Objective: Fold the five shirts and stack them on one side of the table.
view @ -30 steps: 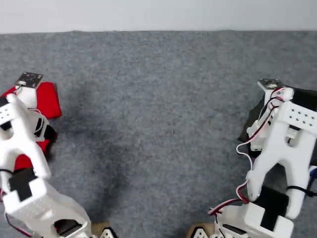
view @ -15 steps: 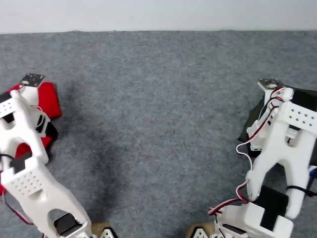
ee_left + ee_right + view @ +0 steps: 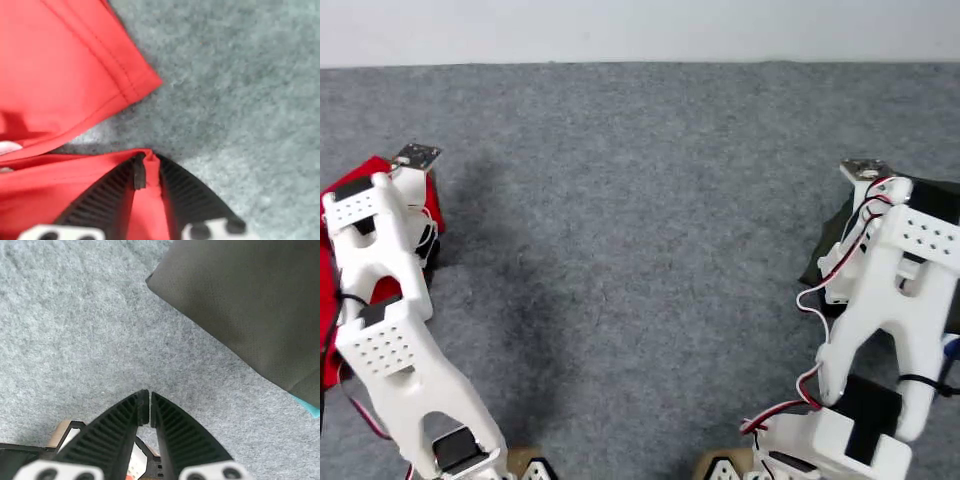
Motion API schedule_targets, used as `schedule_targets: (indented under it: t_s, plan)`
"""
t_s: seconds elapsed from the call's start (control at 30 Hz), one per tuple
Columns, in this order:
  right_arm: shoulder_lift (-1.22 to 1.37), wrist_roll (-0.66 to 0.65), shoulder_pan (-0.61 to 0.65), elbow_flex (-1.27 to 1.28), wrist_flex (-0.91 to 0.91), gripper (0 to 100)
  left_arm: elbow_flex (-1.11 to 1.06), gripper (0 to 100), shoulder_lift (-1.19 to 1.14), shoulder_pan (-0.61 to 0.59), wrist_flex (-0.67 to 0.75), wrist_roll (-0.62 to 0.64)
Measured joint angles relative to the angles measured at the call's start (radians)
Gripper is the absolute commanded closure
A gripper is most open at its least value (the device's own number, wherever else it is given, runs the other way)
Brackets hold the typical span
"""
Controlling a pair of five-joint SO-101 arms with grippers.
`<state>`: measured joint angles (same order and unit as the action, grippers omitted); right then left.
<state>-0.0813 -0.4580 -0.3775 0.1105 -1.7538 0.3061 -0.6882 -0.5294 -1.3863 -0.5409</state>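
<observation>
A red shirt [image 3: 60, 65] lies at the table's far left edge, and in the high view it [image 3: 330, 330] lies under the left arm [image 3: 380, 290]. My left gripper [image 3: 145, 162] is shut, with a fold of the red fabric pinched between its fingers just above the grey mat. A dark grey shirt [image 3: 250, 305] lies at the right edge, partly hidden by the right arm [image 3: 890, 270] in the high view. My right gripper [image 3: 149, 395] hovers over bare mat beside that shirt's corner, shut with nothing in it.
Grey felt matting [image 3: 640, 200] covers the whole table, and the wide middle stretch between the arms is bare. A sliver of teal cloth [image 3: 311, 409] peeks out beneath the dark shirt. A pale wall runs along the far edge.
The left arm has stretched forward, away from its base, over the red shirt, and the red fabric lies about where it was. The right arm has stayed still.
</observation>
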Motion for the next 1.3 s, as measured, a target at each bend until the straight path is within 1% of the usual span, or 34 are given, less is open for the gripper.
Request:
schedule_targets:
  t_s: [0.07, 0.13, 0.23, 0.3, 0.43, 0.6, 0.77, 0.97, 1.2, 1.3]
  plan:
    - [0.0, 0.0, 0.0, 0.0, 0.0, 99.0, 0.038, 99, -0.002, 0.009, -0.035, 0.002]
    - [0.0, 0.0, 0.0, 0.0, 0.0, 99.0, 0.104, 99, -0.003, 0.023, -0.1, 0.002]
    - [0.0, 0.0, 0.0, 0.0, 0.0, 99.0, 0.27, 99, -0.003, 0.054, -0.236, 0.006]
    - [0.0, 0.0, 0.0, 0.0, 0.0, 99.0, 0.411, 99, -0.003, 0.08, -0.311, 0.035]
    - [0.0, 0.0, 0.0, 0.0, 0.0, 99.0, 0.667, 99, 0.012, 0.123, -0.342, 0.095]
    - [0.0, 0.0, -0.041, 0.0, 0.0, 99.0, 0.801, 99, 0.132, 0.241, -0.347, 0.103]
    - [0.0, 0.0, -0.098, 0.0, 0.0, 99.0, 0.861, 99, 0.262, 0.42, -0.348, 0.104]
    - [0.0, 0.0, -0.144, 0.0, 0.0, 99.0, 0.927, 99, 0.341, 0.68, -0.348, 0.104]
    - [0.0, 0.0, -0.157, 0.0, 0.0, 99.0, 0.967, 99, 0.397, 1.033, -0.348, 0.107]
    - [0.0, 0.0, -0.157, 0.0, 0.0, 99.0, 0.97, 99, 0.454, 1.14, -0.348, 0.109]
